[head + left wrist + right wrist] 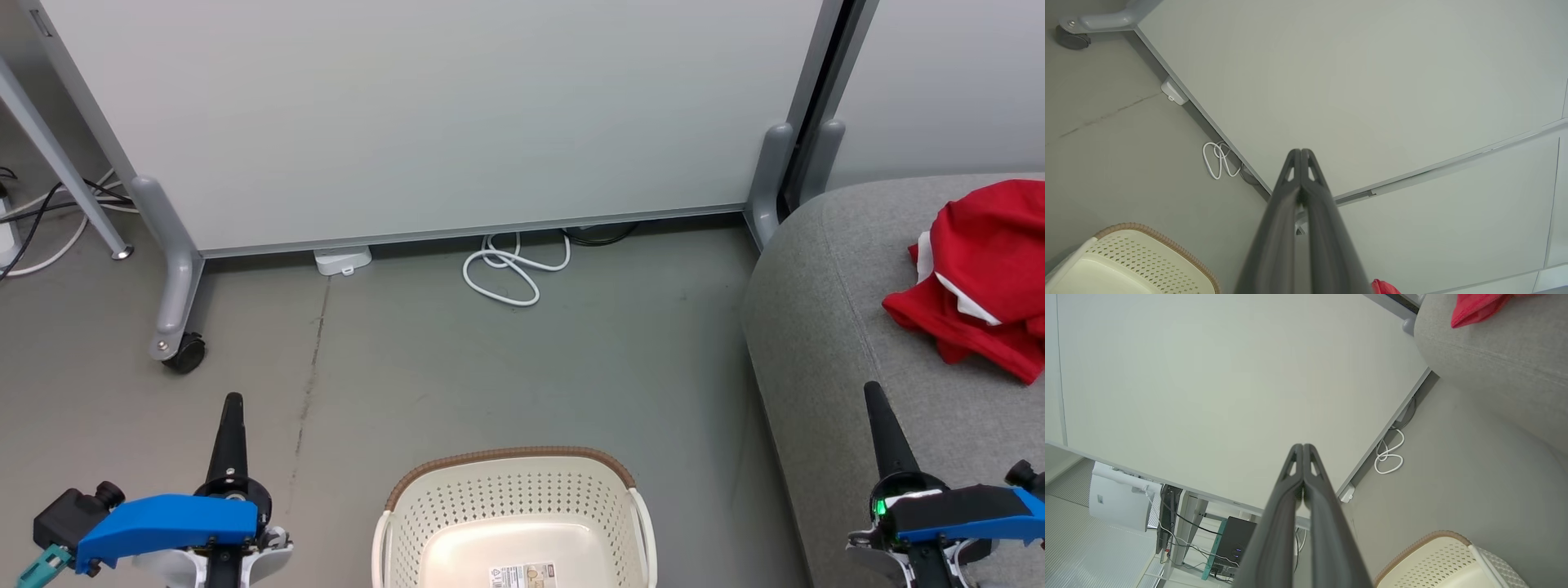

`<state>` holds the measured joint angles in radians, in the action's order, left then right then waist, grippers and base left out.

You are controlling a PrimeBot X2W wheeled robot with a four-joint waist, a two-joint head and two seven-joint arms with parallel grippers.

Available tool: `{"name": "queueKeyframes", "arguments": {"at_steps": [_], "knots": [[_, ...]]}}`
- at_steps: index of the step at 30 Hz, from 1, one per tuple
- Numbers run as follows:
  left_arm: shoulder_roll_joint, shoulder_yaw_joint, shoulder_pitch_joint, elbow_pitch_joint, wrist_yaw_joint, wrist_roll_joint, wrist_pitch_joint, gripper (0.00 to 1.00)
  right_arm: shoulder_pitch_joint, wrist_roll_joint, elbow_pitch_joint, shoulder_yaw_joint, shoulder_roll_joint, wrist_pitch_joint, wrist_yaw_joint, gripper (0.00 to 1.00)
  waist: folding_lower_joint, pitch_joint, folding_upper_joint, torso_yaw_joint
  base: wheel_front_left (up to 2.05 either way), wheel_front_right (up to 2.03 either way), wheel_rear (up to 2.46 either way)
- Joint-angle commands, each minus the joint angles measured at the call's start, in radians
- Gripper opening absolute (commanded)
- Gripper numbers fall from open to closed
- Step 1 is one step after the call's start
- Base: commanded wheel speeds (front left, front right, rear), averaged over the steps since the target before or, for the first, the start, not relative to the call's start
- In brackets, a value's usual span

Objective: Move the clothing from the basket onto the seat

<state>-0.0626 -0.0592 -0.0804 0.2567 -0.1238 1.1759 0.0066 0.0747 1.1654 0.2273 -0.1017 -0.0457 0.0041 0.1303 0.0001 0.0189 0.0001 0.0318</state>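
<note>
**Basket bare, red clothing on the sofa**

The cream-white perforated plastic basket (506, 494) with its brown woven-look rim stands on the grey floor (490, 367) directly before the robot, between its two arms. What shows of its inside is bare. The label sticker (522, 574) on its bottom lies uncovered, though the near part is cut off by the edge of the head view.

The bright red clothing (984, 269) with white trim lies in a crumpled heap on the seat (824, 327), a large light grey upholstered sofa to the robot's right, well apart from the basket. Whether the heap is one garment or two cannot be told.

The left pincer (233, 402) and the right pincer (870, 388) each have their two dark fingers pressed together on nothing. They point forward on either side of the basket, the right one over the sofa's edge. This idle, matched pose, away from both heap and basket, suggests the transfer is likely finished.

A white cable (510, 273) coils on the floor by the pale partition panel (441, 114), away from the basket and sofa.
</note>
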Motion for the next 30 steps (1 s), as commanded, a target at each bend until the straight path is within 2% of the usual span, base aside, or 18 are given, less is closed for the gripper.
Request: {"name": "queueKeyframes", "arguments": {"at_steps": [1, 30], "knots": [[-0.002, -0.009, -0.022, -0.011, -0.004, 0.023, 0.004, 0.00, 0.021, 0.023, -0.005, -0.003, -0.005, 0.006, 0.001, 0.00, 0.0000, 0.000, -0.0001, -0.001, 0.00, 0.00, 0.00], [0.007, -0.039, -0.031, -0.013, -0.008, 0.276, 0.070, 0.00, 0.033, 0.284, 0.009, -0.009, -0.006, 0.072, 0.001, 0.00, 0.0000, -0.009, -0.0001, -0.018, 0.00, 0.00, 0.00]]}}
